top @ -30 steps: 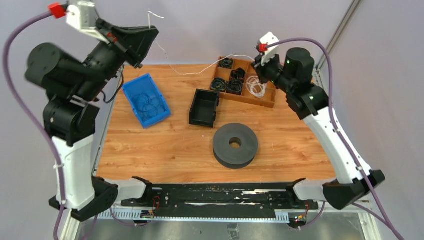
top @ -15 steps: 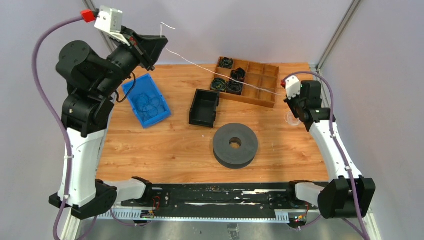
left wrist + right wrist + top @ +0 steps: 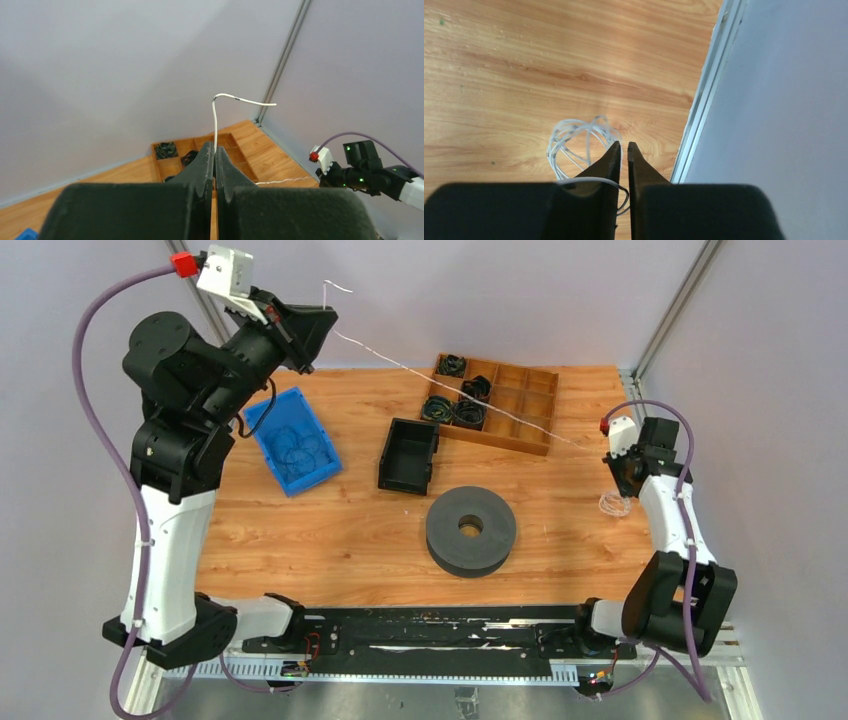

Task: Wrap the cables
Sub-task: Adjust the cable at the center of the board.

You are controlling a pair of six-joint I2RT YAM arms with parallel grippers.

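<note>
Cable point(image 3: 420, 371) stretches taut from your left claw point(image 3: 215, 150), pinched on it, to your right claw point(image 3: 624, 146). Whether that nearly closed claw grips it, you cannot tell.

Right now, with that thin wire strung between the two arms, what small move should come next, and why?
Probably the left gripper should carry its pinched end toward the right gripper. The cable runs as one long straight span above the table, while only a small bunch of loops lies by the right gripper, so most of it looks not yet wound.
</note>
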